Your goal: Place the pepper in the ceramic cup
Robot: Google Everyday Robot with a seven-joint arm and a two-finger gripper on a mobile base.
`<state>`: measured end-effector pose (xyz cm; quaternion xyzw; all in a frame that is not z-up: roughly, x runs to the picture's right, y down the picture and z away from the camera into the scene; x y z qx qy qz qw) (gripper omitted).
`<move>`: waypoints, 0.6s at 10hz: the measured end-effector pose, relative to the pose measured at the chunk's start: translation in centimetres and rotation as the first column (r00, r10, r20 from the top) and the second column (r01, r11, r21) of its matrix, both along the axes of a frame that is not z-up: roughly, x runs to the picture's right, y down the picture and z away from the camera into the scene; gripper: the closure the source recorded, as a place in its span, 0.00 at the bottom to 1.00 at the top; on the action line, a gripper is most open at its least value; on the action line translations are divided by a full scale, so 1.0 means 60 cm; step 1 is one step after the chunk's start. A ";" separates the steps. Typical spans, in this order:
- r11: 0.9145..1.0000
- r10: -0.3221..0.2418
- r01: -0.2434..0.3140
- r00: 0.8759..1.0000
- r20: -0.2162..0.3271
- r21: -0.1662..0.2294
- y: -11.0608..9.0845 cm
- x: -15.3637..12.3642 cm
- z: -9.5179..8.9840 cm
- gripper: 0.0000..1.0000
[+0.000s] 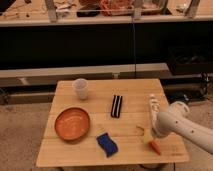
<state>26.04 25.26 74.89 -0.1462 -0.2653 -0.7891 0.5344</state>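
The pepper point(155, 147) is a small orange-red tapered piece lying near the front right corner of the wooden table point(100, 152). My gripper point(149, 136) hangs at the end of the white arm, right over the pepper's upper end. The ceramic cup point(81, 88) is whitish and stands upright at the back left of the table, far from the gripper.
A wide orange dish point(72, 123) sits at the front left. A blue sponge point(106, 144) lies near the front middle. A dark striped bar point(117, 106) lies in the middle. A dark shelf unit with clutter stands behind the table.
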 end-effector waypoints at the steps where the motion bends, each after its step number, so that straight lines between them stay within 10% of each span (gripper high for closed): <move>1: 1.000 0.000 0.000 1.000 0.006 0.013 -0.025 0.000 -0.031 0.20; 6: 0.999 0.017 -0.019 0.999 0.035 0.047 -0.090 0.009 -0.094 0.20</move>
